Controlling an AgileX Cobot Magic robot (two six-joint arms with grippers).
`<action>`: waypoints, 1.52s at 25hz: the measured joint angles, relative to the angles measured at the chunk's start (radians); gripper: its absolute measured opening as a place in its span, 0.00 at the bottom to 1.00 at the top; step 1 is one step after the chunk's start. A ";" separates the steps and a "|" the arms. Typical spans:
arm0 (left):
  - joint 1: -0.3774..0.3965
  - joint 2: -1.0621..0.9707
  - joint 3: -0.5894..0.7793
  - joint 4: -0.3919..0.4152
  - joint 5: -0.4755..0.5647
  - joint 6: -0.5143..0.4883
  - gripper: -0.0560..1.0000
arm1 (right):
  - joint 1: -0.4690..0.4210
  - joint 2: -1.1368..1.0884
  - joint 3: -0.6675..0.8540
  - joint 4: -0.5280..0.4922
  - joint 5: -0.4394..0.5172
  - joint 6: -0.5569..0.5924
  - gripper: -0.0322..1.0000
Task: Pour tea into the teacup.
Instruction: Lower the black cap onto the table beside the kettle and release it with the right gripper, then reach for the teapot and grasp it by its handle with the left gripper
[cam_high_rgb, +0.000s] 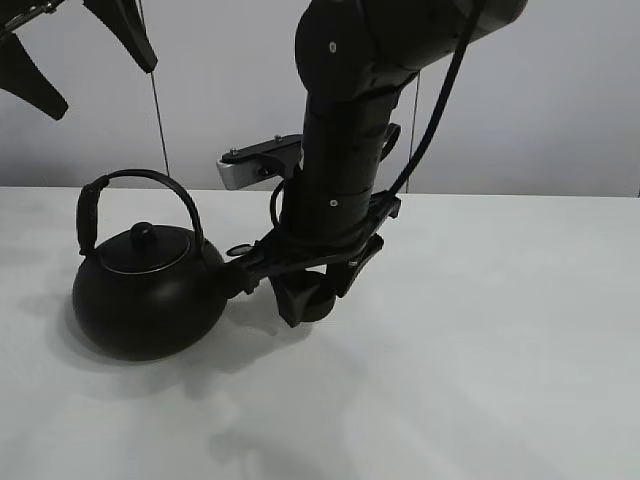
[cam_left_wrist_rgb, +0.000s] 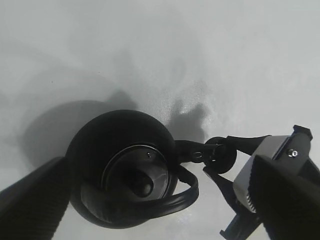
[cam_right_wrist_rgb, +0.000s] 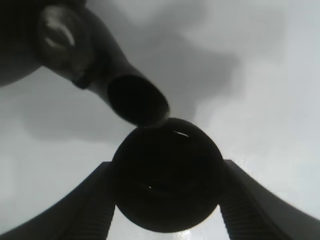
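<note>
Teacup (cam_right_wrist_rgb: 165, 175) first: tiny, round, matte black and without a handle, low and bowl-like, its dark hollow facing the right wrist camera with a faint glint along the inner rim. It sits pinched in the right end effector (cam_right_wrist_rgb: 167, 200), whose two ribbed fingers (cam_right_wrist_rgb: 95, 205) press against its opposite sides. The cup's rim lies right at the open mouth of the kettle's spout (cam_right_wrist_rgb: 135, 100), touching it or nearly so. The cup's base hangs above the white tabletop (cam_high_rgb: 500, 350). Beside it, on the left of the high view, stands the big round black kettle (cam_high_rgb: 150, 300), upright, with its lid knob (cam_high_rgb: 143, 233) on top and its arched handle (cam_high_rgb: 135, 180) raised, spout pointing at the cup. The right arm (cam_high_rgb: 340, 150) comes down steeply from above, its wrist bent low and turned toward the kettle, a cable looping along it. Farther back and high over the kettle, the left end effector (cam_high_rgb: 100, 88) hangs in the air with its black fingers spread wide, holding nothing.
</note>
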 joint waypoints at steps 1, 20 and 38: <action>0.000 0.000 0.000 0.000 -0.001 0.000 0.71 | 0.000 0.008 -0.004 0.000 -0.002 0.000 0.42; 0.000 0.000 0.000 0.000 -0.006 0.000 0.71 | 0.000 0.064 -0.026 0.000 -0.004 0.000 0.49; 0.000 0.000 0.000 0.000 -0.006 0.000 0.71 | -0.135 -0.123 -0.029 0.000 0.183 0.019 0.61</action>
